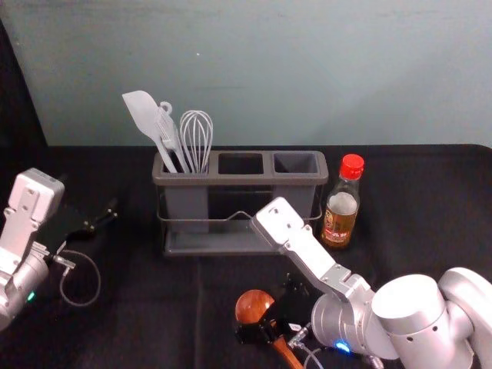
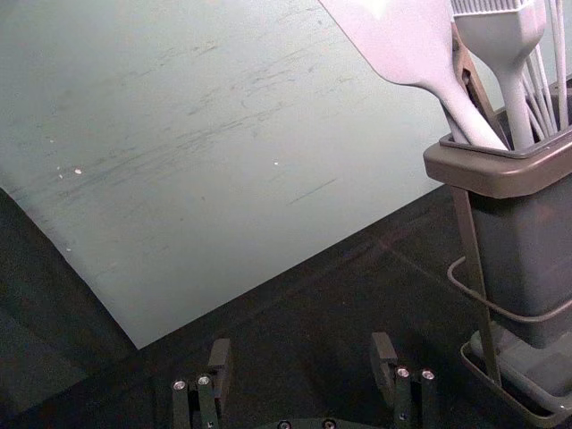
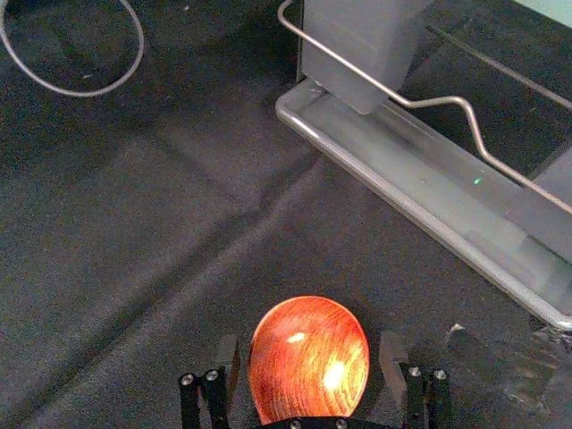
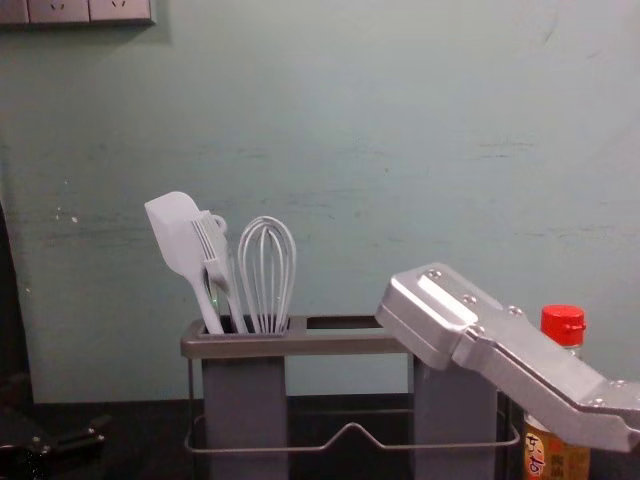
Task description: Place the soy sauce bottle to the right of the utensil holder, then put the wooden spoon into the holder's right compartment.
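Note:
The soy sauce bottle [image 1: 340,201] stands upright just right of the utensil holder [image 1: 242,180]; its red cap [image 4: 563,325] shows in the chest view. The wooden spoon [image 1: 254,306] lies in front of the holder. My right gripper [image 1: 266,317] is low over it; in the right wrist view the spoon's bowl [image 3: 308,357] shows between the spread fingers of the right gripper [image 3: 311,357], with gaps at both sides. Nothing stands in the holder's right compartment [image 1: 296,163]. My left gripper [image 1: 101,217] is idle at the left; the left gripper [image 2: 302,362] stands open, holding nothing.
A white spatula [image 1: 144,117], a brush and a whisk [image 1: 197,140] stand in the holder's left compartment. The holder's wire rail [image 3: 393,96] and base tray [image 3: 402,192] are close to the right gripper. A wall rises behind the table.

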